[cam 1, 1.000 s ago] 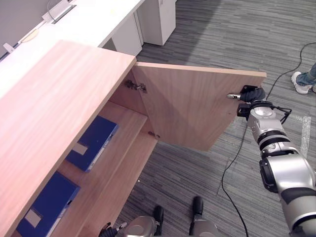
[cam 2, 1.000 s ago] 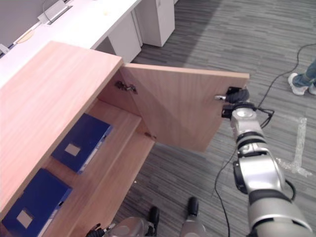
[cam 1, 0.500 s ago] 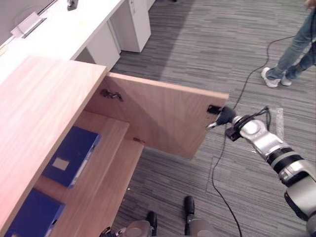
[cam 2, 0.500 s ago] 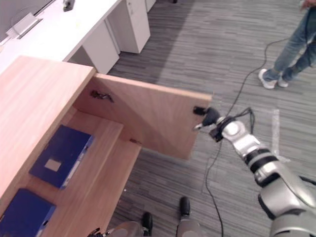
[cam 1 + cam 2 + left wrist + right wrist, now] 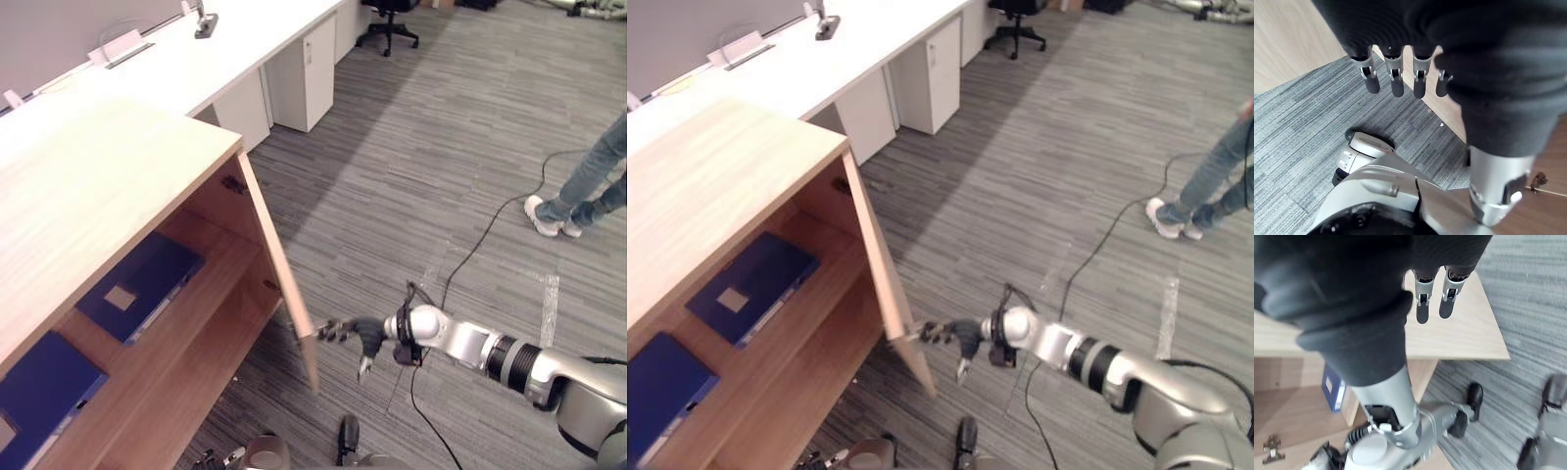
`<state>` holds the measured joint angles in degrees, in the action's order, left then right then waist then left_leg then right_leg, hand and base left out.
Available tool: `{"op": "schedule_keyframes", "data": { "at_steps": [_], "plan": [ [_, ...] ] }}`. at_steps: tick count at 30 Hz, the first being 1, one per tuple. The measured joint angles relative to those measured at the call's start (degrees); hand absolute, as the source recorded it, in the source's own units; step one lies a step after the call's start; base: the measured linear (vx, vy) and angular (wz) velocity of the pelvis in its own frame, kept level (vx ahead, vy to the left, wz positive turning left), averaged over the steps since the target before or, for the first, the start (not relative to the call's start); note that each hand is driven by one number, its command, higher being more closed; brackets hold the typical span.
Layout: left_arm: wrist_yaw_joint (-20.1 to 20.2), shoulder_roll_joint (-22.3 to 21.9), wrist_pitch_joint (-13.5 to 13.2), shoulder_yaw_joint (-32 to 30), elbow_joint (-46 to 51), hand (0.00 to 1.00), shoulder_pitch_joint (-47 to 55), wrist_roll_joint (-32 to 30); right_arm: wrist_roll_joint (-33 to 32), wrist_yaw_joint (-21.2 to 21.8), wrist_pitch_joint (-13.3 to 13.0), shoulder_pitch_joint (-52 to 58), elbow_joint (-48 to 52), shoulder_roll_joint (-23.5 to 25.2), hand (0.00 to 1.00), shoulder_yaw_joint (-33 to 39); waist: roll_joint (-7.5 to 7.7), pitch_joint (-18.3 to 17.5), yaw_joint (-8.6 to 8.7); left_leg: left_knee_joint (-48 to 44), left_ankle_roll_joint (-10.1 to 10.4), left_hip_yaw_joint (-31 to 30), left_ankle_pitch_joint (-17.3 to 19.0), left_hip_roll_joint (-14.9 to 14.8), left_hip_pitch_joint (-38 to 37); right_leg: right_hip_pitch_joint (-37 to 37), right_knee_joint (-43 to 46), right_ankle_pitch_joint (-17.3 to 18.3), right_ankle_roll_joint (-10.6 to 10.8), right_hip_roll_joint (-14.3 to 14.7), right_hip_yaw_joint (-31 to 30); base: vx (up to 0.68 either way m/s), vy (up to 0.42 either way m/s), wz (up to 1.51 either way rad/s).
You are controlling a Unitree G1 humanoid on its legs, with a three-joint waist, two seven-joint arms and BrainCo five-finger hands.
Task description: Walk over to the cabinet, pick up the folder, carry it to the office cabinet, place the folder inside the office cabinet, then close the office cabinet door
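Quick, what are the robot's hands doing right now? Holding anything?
Left hand: open, holding nothing.
Right hand: open, fingers straight by the cabinet door, holding nothing.

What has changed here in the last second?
The right hand has swung the cabinet door partway toward shut, its straight fingers at the door's free edge. The view also shifted. The two blue folders lie inside as before; the left hand stays idle.
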<state>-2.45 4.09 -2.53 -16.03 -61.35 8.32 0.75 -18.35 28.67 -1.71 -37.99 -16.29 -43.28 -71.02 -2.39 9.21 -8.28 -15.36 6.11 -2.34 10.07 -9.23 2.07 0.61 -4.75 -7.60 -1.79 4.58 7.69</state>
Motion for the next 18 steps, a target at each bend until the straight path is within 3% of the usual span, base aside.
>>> {"op": "schedule_keyframes", "data": {
  "at_steps": [6,9,13,16,18],
  "plan": [
    [0.96,1.35,0.44,-0.24,-0.05,0.0,-0.29,-0.19,4.31,4.54,1.87,1.53,-0.43,-1.36,0.0,-3.16,2.3,-1.58,-0.83,-3.35,-0.46,-1.22,0.18,0.68,3.61,0.02,0.03,0.04,0.02,-1.11,3.61,0.01,0.047,0.33],
    [1.73,1.86,0.63,-0.68,-0.17,0.0,-0.29,-0.22,6.09,4.75,1.9,2.58,-0.53,-1.55,0.0,-3.02,2.6,-1.98,-1.72,-5.97,-5.62,6.72,1.18,-1.23,5.05,-1.0,0.06,0.4,0.18,-2.57,6.79,0.01,0.073,0.51],
    [1.93,3.1,0.94,0.77,-1.22,0.0,-0.21,-0.28,6.13,4.92,2.12,9.11,-2.37,-0.6,0.0,-1.08,2.37,-4.01,-1.53,-6.78,-5.34,14.1,-0.25,-4.73,5.98,-2.72,0.89,1.77,1.39,-4.93,13.56,0.06,0.092,0.96],
    [1.99,3.24,1.08,2.64,-1.21,0.0,0.11,-0.24,6.96,4.26,2.33,13.36,-12.54,6.3,0.0,8.06,2.3,-3.93,-2.08,-5.56,-2.19,12.77,-2.04,-2.65,5.89,-3.05,2.37,2.41,2.33,-7.16,15.73,0.1,0.205,0.51],
    [2.02,3.43,1.1,5.81,-1.18,0.0,-0.17,-0.24,11.15,-0.02,1.99,15.72,-27.5,15.01,0.0,21.47,2.18,-4.0,-1.91,-3.23,-2.64,11.11,-3.32,0.5,5.55,-3.06,3.74,2.88,3.05,-9.71,17.71,0.07,0.19,0.6]
  ]
}}
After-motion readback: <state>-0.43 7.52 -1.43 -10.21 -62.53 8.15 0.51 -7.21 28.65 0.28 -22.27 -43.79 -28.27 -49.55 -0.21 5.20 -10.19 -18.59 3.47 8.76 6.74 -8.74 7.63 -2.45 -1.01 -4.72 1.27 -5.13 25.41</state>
